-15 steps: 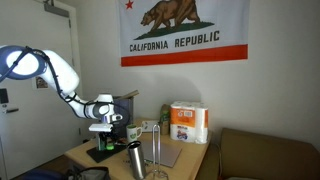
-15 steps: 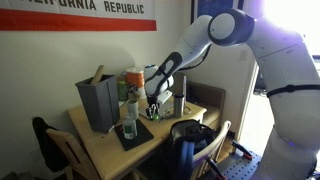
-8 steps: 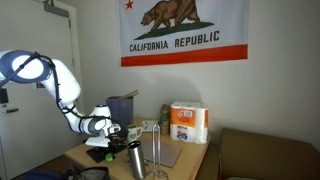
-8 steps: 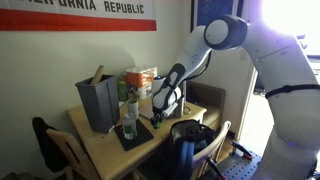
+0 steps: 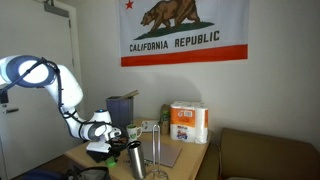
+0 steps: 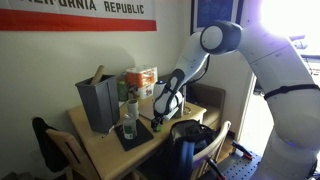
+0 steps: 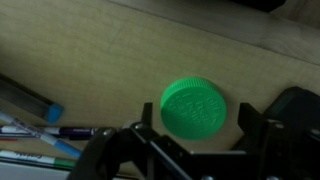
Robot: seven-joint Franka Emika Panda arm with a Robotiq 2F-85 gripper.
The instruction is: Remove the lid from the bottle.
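In the wrist view a round green ribbed lid [image 7: 193, 108] lies flat on the tan table top. My gripper [image 7: 195, 122] is open around it, with a black finger on each side and a gap between each finger and the lid. In both exterior views the gripper [image 5: 101, 146] [image 6: 157, 121] hangs low over the table near its edge. The small translucent bottle [image 6: 128, 118] stands on a dark mat, apart from the gripper, and also shows small in an exterior view [image 5: 133, 132]. Its neck is too small to make out.
Pens [image 7: 45, 131] lie to the left of the lid. A silver flask [image 5: 135, 160] stands at the table front. A grey bin [image 6: 98, 100], a paper towel pack [image 5: 188, 122] and a wire rack [image 5: 158, 148] are on the table. A wooden chair [image 6: 190, 140] stands at the table's edge.
The arm has moved down, and the gripper now sits low over the table top.
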